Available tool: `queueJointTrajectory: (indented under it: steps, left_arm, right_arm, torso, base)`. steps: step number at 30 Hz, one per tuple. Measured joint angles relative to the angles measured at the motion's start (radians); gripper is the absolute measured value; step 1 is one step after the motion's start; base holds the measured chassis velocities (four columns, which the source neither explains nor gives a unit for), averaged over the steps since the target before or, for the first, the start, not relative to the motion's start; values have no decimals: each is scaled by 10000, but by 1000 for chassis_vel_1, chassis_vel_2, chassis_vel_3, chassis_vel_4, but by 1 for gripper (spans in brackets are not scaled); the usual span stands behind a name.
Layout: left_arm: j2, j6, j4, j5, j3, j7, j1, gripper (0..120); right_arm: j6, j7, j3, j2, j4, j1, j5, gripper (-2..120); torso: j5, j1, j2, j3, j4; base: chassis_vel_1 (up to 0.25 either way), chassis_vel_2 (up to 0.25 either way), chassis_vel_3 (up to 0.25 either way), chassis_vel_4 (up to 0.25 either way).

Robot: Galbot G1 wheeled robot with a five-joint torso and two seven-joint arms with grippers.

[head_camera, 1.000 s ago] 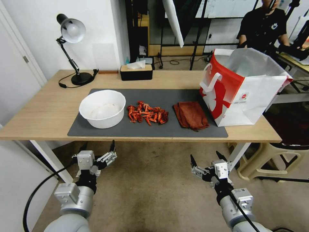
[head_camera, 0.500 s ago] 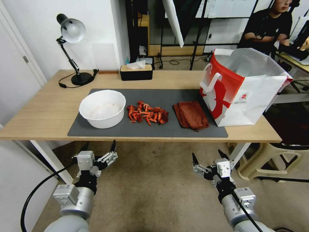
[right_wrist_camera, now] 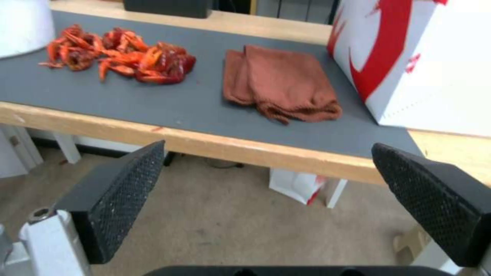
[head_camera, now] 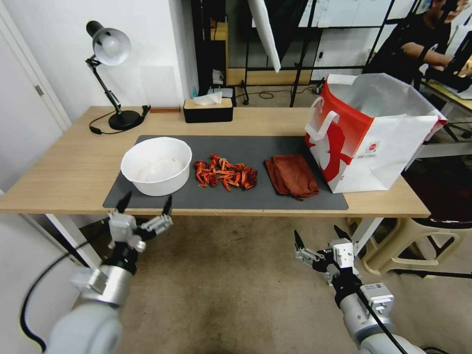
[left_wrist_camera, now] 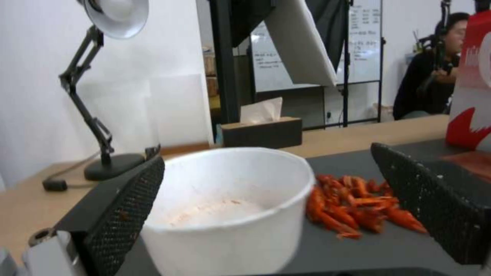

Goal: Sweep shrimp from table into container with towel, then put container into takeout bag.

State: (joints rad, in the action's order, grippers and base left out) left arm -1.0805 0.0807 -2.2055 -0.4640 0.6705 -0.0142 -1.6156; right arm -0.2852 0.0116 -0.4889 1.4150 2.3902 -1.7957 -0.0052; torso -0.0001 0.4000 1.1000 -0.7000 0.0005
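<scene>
Head view is showing us our left pincer [head_camera: 145,203] hanging released just off the bench's [head_camera: 59,167] near edge, in front of the container [head_camera: 156,165], its fingertips spread wide and gripping nothing. Our right pincer [head_camera: 319,235] is waiting lower down, off the near edge toward the right end, also released and empty. On the dark grey mat [head_camera: 255,196], the container is sitting toward the left end, the shrimp [head_camera: 224,173] are lying in a pile just beside it near the middle, and the rust-red towel [head_camera: 291,176] is resting folded between the shrimp and the takeout bag [head_camera: 373,132], which is standing upright at the bench's right end. Along the far edge, we are seeing a desk lamp [head_camera: 109,73] and a black tissue box [head_camera: 208,110].
</scene>
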Motion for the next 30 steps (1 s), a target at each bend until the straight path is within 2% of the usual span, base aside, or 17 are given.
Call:
queueJointTrajectory:
  steps: [1, 2, 4, 5, 8, 9, 11, 13, 14, 16, 17, 20, 21, 24, 25, 29, 30]
  left_arm:
    - [388, 58, 214, -232, 132, -218, 155, 100]
    - [388, 58, 214, -232, 132, -218, 155, 100]
    - [1333, 128, 779, -726, 327, -978, 622, 100]
    - [1333, 128, 779, -726, 327, -978, 622, 100]
    - [2527, 107, 1745, -1207, 283, -2063, 1613, 100]
    - [2527, 107, 1745, -1207, 283, -2063, 1613, 100]
    - [3173, -88, 2356, -1461, 117, -3076, 2271, 100]
    - [3202, -96, 2384, -1473, 109, -3129, 2302, 100]
    - [3800, -250, 3009, -1630, -105, -4118, 2915, 100]
    - [4447, -325, 3687, -1733, -310, -5202, 3508, 100]
    - [4447, -325, 3687, -1733, -310, -5202, 3508, 100]
    - [5212, -668, 4370, -1746, -605, -6809, 4436, 100]
    - [5212, -668, 4370, -1746, -605, -6809, 4436, 100]
    - [5971, -979, 5116, -1242, -1381, -8754, 5906, 100]
    - [5971, -979, 5116, -1242, -1381, -8754, 5906, 100]
    - [6230, -973, 5609, -239, -2372, -10030, 7168, 100]
    - [6221, -826, 5852, 491, -2894, -10624, 7847, 100]
  right_arm:
    - [-2, 0, 16, -29, 42, -42, -38, 100]
    - [-2, 0, 16, -29, 42, -42, -38, 100]
    - [39, 0, 40, -83, 81, -193, -187, 100]
    - [39, 0, 40, -83, 81, -193, -187, 100]
    - [99, 16, 84, -56, 128, -290, -320, 100]
    - [99, 16, 84, -56, 128, -290, -320, 100]
    - [104, 23, 116, -13, 145, -307, -373, 100]
    - [105, 23, 118, -8, 144, -308, -378, 100]
    - [112, 26, 135, 8, 133, -308, -413, 100]
    - [115, 29, 148, -4, 29, -246, -418, 100]
    - [115, 29, 148, -4, 29, -246, -418, 100]
    - [120, 33, 149, -3, -94, -203, -428, 100]
    - [120, 33, 149, -3, -94, -203, -428, 100]
    - [119, 35, 138, 31, -187, -137, -458, 100]
    - [119, 35, 138, 31, -187, -137, -458, 100]
    - [111, 66, 123, 65, -261, -87, -510, 100]
    - [112, 98, 118, 77, -295, -81, -564, 100]
  torso:
    - [-3, -1, 0, 0, 1]
    - [-3, -1, 0, 0, 1]
    - [-3, 0, 0, 0, -7]
    - [-3, 0, 0, 0, -7]
    - [-2, 0, 0, -1, -8]
    - [-2, 0, 0, -1, -8]
    - [-2, 0, -1, -1, -8]
    - [-3, 1, -1, -1, -7]
    - [-2, 2, 0, -1, -6]
    - [-3, 2, -1, -1, -5]
    - [-3, 2, -1, -1, -5]
    - [-1, 2, -1, -1, -4]
    - [-1, 2, -1, -1, -4]
    - [1, 2, 0, 0, -4]
    - [1, 2, 0, 0, -4]
    - [1, 2, -1, 0, -5]
    - [-2, 2, -1, 0, -4]
  base:
    - [0, 0, 0, 0]
    - [0, 0, 0, 0]
    - [0, 0, 0, 0]
    - [0, 0, 0, 0]
    - [0, 0, 0, 0]
    - [0, 0, 0, 0]
    - [0, 0, 0, 0]
    - [0, 0, 0, 0]
    - [0, 0, 0, 0]
    - [0, 0, 0, 0]
    - [0, 0, 0, 0]
    - [0, 0, 0, 0]
    - [0, 0, 0, 0]
    - [0, 0, 0, 0]
    - [0, 0, 0, 0]
    - [0, 0, 0, 0]
    - [0, 0, 0, 0]
